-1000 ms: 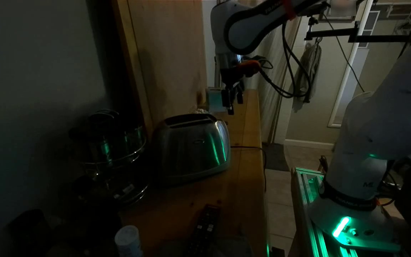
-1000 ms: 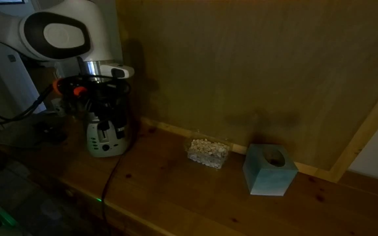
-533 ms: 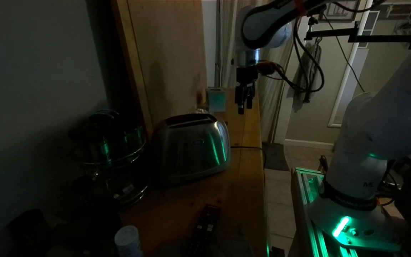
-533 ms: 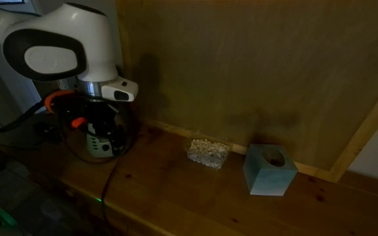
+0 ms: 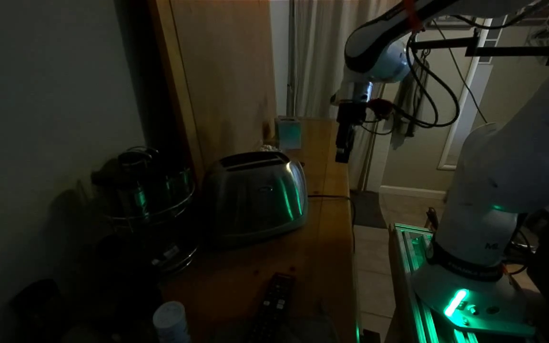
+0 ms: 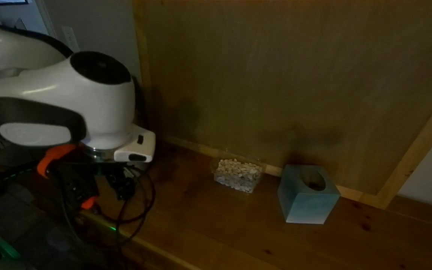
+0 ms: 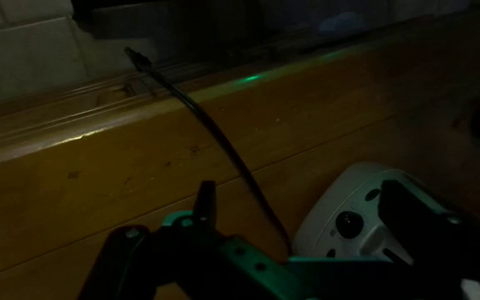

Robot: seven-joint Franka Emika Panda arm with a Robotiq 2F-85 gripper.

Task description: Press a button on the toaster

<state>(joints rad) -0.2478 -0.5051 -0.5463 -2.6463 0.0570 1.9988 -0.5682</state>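
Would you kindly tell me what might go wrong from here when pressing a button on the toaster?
The tool is open, so a spread finger might strike the dark knob instead of a button. In the wrist view that finger hides part of the toaster, so aim could suffer. The cord, running over the edge of the counter, might snag if the tool sweeps low.

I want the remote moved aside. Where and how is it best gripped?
Grip the remote across its narrow middle, coming straight down from above and closing on both long edges. It appears to lie flat, long and slim, so the open gripper would probably span its width. Its end farther from the toaster fades into the dark.
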